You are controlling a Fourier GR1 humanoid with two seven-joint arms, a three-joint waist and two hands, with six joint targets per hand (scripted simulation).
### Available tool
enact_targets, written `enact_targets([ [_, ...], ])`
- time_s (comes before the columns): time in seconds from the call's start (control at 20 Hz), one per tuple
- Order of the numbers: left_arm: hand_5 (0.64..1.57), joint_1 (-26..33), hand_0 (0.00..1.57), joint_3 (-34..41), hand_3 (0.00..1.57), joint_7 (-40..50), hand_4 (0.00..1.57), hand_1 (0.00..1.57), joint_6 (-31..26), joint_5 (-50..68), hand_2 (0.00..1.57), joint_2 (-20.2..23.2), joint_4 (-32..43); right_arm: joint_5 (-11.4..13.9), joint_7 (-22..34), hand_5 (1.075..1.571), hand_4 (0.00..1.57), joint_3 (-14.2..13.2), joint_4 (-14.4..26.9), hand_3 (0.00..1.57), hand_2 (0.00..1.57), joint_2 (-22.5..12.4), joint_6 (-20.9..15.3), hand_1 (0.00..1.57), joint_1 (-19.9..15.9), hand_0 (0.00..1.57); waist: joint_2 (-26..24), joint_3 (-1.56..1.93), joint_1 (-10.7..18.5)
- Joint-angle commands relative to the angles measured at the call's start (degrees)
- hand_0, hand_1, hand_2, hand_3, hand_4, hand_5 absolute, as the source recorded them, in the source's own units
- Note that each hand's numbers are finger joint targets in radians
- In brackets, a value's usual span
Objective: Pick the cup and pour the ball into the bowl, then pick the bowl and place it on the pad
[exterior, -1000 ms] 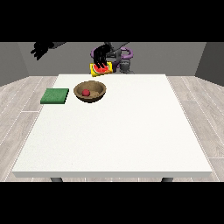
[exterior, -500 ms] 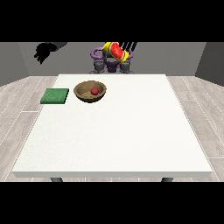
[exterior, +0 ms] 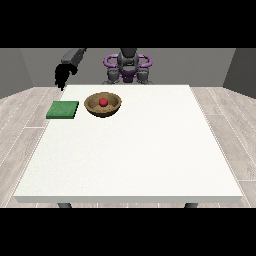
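Meanwhile, a red ball (exterior: 103, 102) is seen inside the brown bowl (exterior: 114, 108) near the white table's (exterior: 130, 160) far-left corner, beside the green pad (exterior: 62, 110); the hand at the view's left (exterior: 62, 74) is raised, holding nothing, its finger position unclear.

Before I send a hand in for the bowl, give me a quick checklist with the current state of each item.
1. Red ball inside the wooden bowl: ok.
2. Bowl upright on the white table: ok.
3. Green pad bare on top, beside the bowl and apart from it: ok.
4. Hand at the view's left raised beyond the table's far corner, holding nothing: ok.
5. Hand at the view's right in sight: not ok, not visible.
6. Cup put away: cannot tell, not in view.
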Motion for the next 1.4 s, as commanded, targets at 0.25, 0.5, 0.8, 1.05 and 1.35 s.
enact_targets([
  [0.25,1.555,0.45,0.0,12.13,0.0,-2.25,1.05,0.0,-18.1,17.47,0.0,11.13,-2.44,0.61,-9.98,1.567,0.74,-1.23,7.55,0.0,0.0,4.38,-2.56,0.0,-1.31,0.0,8.09,0.45,3.58],
  [0.5,1.553,5.24,0.0,14.23,0.0,-1.68,0.98,0.0,-20.55,20.22,0.0,13.93,-4.05,1.87,-13.73,1.56,0.65,1.07,13.17,0.0,0.0,5.88,-1.73,0.0,-4.92,0.0,8.23,0.44,1.86],
  [0.8,1.536,8.63,0.0,16.55,0.0,-2.31,1.01,0.0,-24.39,24.02,0.0,17.12,-6.63,2.36,-19.53,1.554,0.54,0.88,20.36,0.0,0.0,5.96,-1.23,0.0,-7.16,0.0,9.99,0.46,2.16],
  [1.05,1.533,7.09,0.0,17.83,0.0,-1.6,1.02,0.0,-24.26,25.44,0.0,19.9,-8.42,2.41,-22.55,1.552,0.51,-0.17,26.19,0.0,0.0,3.88,-1.74,0.0,-12.96,0.0,15.0,0.46,1.75],
  [1.35,1.54,9.34,0.0,16.42,0.0,-2.42,1.02,0.0,-22.67,25.21,0.0,17.61,-13.21,2.74,-26.14,1.546,0.45,0.36,27.14,0.0,0.0,4.58,-1.37,0.0,-12.26,0.0,16.09,0.47,2.46],
])
